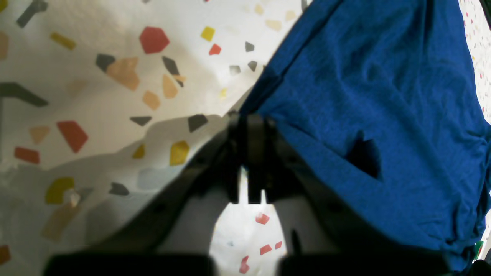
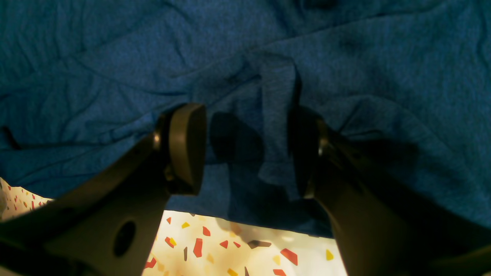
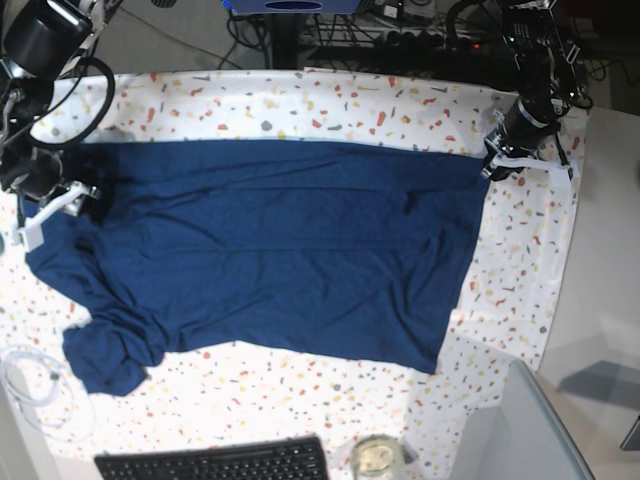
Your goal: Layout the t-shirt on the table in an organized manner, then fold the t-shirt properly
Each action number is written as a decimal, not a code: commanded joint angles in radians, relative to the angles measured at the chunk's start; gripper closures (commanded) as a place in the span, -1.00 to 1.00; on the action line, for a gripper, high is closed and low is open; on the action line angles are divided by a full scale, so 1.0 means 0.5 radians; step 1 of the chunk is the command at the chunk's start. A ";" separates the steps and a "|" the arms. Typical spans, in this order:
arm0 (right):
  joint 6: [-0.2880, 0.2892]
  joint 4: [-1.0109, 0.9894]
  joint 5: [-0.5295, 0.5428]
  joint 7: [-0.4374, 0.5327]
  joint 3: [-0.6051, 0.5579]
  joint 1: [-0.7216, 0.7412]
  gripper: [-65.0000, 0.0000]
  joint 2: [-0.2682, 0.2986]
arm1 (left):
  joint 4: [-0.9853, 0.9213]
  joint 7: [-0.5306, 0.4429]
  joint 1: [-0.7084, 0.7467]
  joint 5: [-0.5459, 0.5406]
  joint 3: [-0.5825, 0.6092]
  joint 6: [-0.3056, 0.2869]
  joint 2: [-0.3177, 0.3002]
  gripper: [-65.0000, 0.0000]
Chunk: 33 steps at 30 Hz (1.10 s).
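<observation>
The layout step is in hand, not yet the folding. At the base view's left, the right gripper (image 2: pixel 245 149) has its fingers (image 2: pixel 186 147) spread over the t-shirt (image 3: pixel 270 250), with a raised fold of cloth between them, not pinched. The shirt lies spread across the table (image 3: pixel 520 270), its near-left sleeve bunched. At the right, the left gripper (image 1: pixel 249 153) has its fingers pressed together at the shirt's corner edge, seemingly pinching it. Next, I judge, the right fingers must close, then both pull outward to flatten.
</observation>
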 commanded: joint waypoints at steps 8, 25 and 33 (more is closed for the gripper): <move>0.029 0.023 0.034 0.034 0.011 0.024 -0.01 0.031 | 0.047 -0.024 -0.013 -0.030 -0.006 -0.017 -0.018 1.00; 0.029 0.023 0.034 0.031 -0.001 0.024 -0.01 0.031 | 0.044 -0.021 -0.117 -0.039 0.006 -0.014 -0.015 1.00; 0.029 0.026 0.034 0.024 -0.004 0.024 -0.01 0.031 | 0.010 -0.024 -0.255 -0.036 0.221 0.094 -0.015 1.00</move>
